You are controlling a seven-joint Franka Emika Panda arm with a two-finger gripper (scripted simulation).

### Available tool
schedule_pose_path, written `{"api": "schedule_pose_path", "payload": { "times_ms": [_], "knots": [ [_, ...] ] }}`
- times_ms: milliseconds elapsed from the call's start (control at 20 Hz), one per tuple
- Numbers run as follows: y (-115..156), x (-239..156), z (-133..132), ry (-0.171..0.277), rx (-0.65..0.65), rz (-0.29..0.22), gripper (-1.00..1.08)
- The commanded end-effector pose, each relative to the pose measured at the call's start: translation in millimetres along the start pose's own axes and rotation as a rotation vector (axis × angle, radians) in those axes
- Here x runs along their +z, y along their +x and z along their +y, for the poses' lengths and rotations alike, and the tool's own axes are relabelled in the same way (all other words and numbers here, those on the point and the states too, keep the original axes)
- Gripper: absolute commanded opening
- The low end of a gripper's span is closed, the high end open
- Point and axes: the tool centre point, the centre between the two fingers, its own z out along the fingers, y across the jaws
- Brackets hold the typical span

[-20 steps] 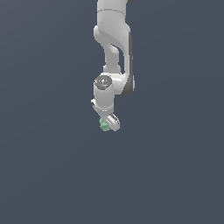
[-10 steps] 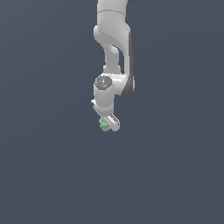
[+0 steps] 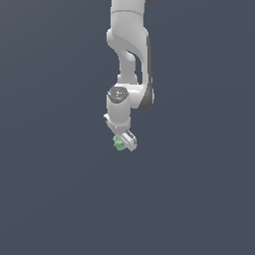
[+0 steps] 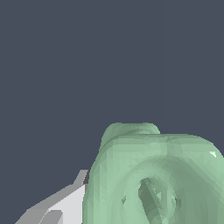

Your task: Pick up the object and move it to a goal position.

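Observation:
The object [image 3: 118, 143] is a small pale mint-green lump at the tip of the white arm, in the middle of the exterior view. My gripper [image 3: 122, 142] is shut on it, and its white fingers cover part of it. In the wrist view the object [image 4: 153, 179] looms large and close, lumpy and rounded with a ring-like hollow facing the camera. One grey-white finger [image 4: 61, 205] shows pressed against its side; the other finger is out of view.
A plain dark grey-blue ground [image 3: 60, 199] fills both views. The white arm [image 3: 128, 45] comes down from the upper edge of the exterior view.

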Motion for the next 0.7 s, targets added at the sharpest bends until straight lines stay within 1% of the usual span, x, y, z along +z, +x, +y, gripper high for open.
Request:
{"api": "schedule_pose_path", "payload": {
  "times_ms": [0,300,650],
  "knots": [
    [3.4,-4.9,-6.6,0.001,0.0,0.0,-1.0],
    [15.8,-21.7,-30.4,0.0,0.0,0.001,-1.0],
    [35.6,-48.0,-68.3,0.0,0.0,0.001,-1.0]
  ]
}}
